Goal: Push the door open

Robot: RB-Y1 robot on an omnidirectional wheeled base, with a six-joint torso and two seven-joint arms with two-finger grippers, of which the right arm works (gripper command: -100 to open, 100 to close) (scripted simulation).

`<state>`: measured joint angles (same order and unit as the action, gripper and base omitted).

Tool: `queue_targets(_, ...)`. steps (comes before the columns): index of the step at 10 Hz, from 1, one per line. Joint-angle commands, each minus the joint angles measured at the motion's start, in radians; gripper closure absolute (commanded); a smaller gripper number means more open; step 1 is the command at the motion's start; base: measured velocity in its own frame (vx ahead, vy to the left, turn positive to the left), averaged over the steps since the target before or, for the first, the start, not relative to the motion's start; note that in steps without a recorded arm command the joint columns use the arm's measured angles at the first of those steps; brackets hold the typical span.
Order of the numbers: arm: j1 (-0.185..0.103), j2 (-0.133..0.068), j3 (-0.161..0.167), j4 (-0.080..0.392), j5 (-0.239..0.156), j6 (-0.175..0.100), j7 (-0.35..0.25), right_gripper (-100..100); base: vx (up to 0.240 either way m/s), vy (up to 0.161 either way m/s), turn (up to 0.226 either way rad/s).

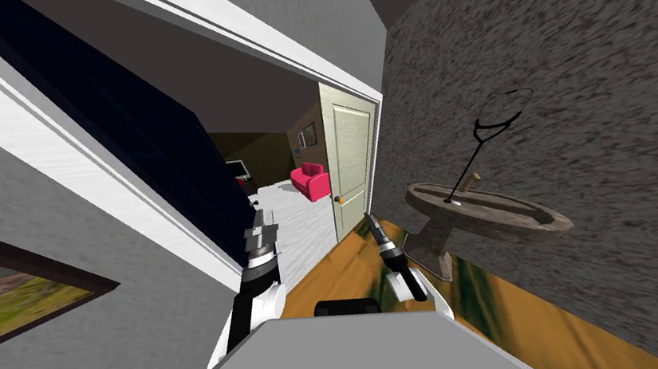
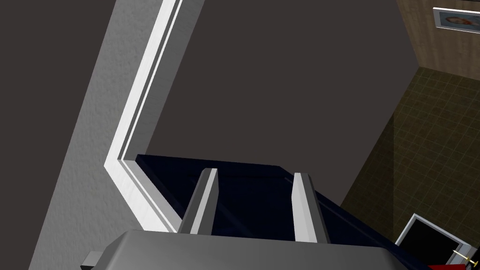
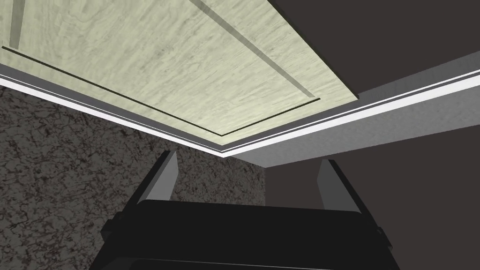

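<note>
Head view: both arms extended forward; left hand (image 1: 265,217), right hand (image 1: 371,219) spread, empty.

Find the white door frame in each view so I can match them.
Head view: white door frame slants from upper left to the pale green door.
Left wrist view: its corner, beside the dark blue panel, past the left gripper.
Right wrist view: its corner, edging the green door, past the right gripper.
Shared: the green door, head and right wrist.

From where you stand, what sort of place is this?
Probably a house: a pedestal basin stands by the wall, a pale panelled door is ahead, and a pink sofa sits in the room beyond.
</note>
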<state>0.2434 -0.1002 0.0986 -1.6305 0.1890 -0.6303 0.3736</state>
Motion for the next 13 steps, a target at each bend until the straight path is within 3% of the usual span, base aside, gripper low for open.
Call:
queue_targets(1, -0.018, 0.000, 0.003, 0.050, 0.014, -0.018, 0.043, -100, 0.108, -0.038, 0.042)
queue_targets(3, -0.042, -0.002, 0.006, 0.109, 0.031, -0.035, 0.089, -100, 0.096, -0.028, 0.032)
queue_targets(4, -0.042, -0.002, 0.006, 0.111, 0.031, -0.035, 0.089, -100, 0.059, -0.026, 0.019)
queue_targets(13, -0.147, -0.008, 0.019, 0.378, 0.105, -0.108, 0.296, -100, 0.088, -0.040, 0.038)
